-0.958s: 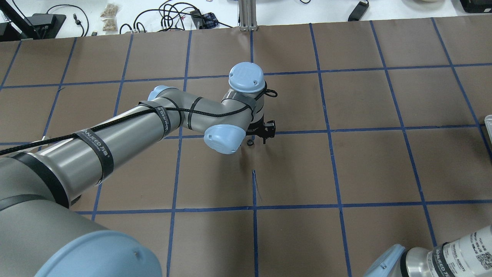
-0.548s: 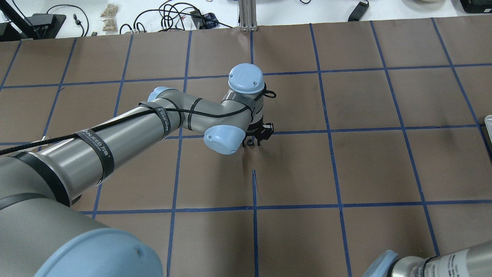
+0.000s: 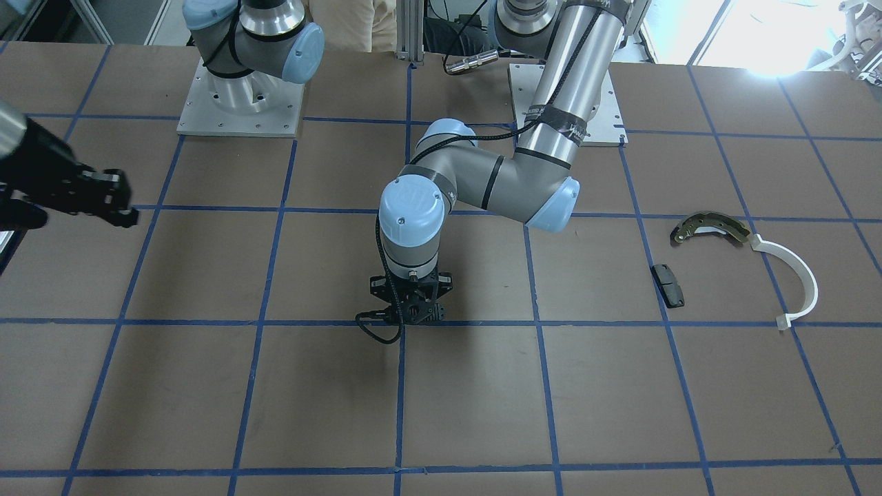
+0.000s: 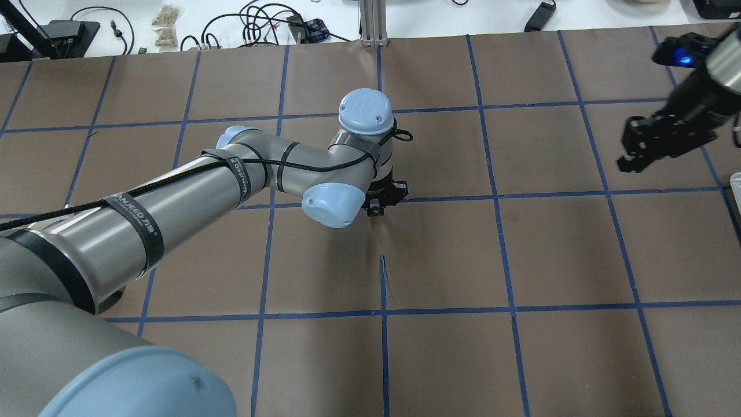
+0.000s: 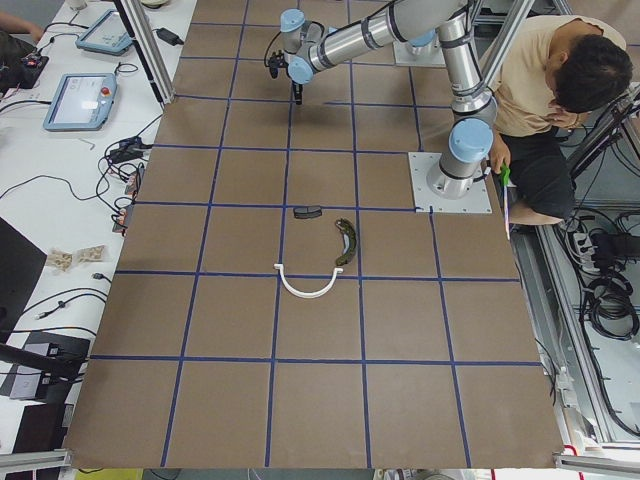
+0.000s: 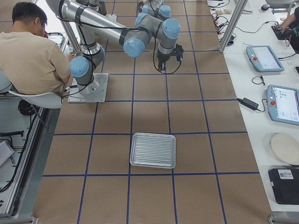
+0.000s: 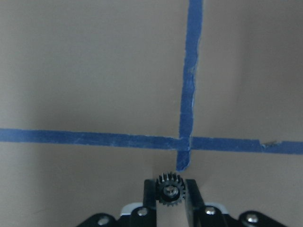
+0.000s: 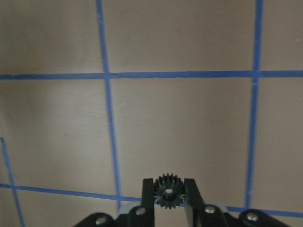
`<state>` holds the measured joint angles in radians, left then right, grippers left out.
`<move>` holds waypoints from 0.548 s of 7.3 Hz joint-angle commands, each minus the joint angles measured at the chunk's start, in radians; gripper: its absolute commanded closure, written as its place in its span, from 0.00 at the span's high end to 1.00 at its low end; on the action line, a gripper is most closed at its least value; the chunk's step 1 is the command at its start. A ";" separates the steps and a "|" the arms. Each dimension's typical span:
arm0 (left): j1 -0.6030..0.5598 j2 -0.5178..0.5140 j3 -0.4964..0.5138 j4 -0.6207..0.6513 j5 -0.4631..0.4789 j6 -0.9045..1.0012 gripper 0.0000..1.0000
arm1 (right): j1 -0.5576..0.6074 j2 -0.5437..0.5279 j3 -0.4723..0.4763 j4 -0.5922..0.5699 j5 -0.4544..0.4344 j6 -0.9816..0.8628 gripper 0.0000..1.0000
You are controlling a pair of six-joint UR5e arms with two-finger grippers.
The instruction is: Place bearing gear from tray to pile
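Note:
My left gripper (image 4: 379,207) is low over the middle of the table. In the left wrist view its fingers (image 7: 150,191) are shut on a small black bearing gear (image 7: 170,190) close to the paper. My right gripper (image 4: 630,161) hangs above the table's right side. It is shut on a second black gear (image 8: 169,191). The ridged grey tray (image 6: 153,150) lies on the right; only its rim (image 4: 736,186) shows overhead. The pile is on my left: an olive brake shoe (image 3: 710,227), a white arc (image 3: 803,279) and a black pad (image 3: 668,284).
The table is brown paper with a blue tape grid. Cables, tablets and boxes (image 6: 274,98) lie on the white bench beyond the far edge. A person (image 6: 32,51) sits behind the robot's base.
My left gripper has closed on the gear on the table. My right arm has swung from the lower right corner up to the far right of the table.

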<state>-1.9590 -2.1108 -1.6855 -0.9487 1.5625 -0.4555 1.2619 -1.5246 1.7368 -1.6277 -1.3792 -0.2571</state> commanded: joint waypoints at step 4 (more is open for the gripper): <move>0.222 0.200 -0.003 -0.249 0.031 0.328 0.00 | 0.413 0.133 0.179 -0.527 0.171 0.692 0.05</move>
<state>-1.8223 -1.9754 -1.6877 -1.1157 1.5787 -0.2781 1.6346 -1.4204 1.8852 -2.0601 -1.2487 0.3577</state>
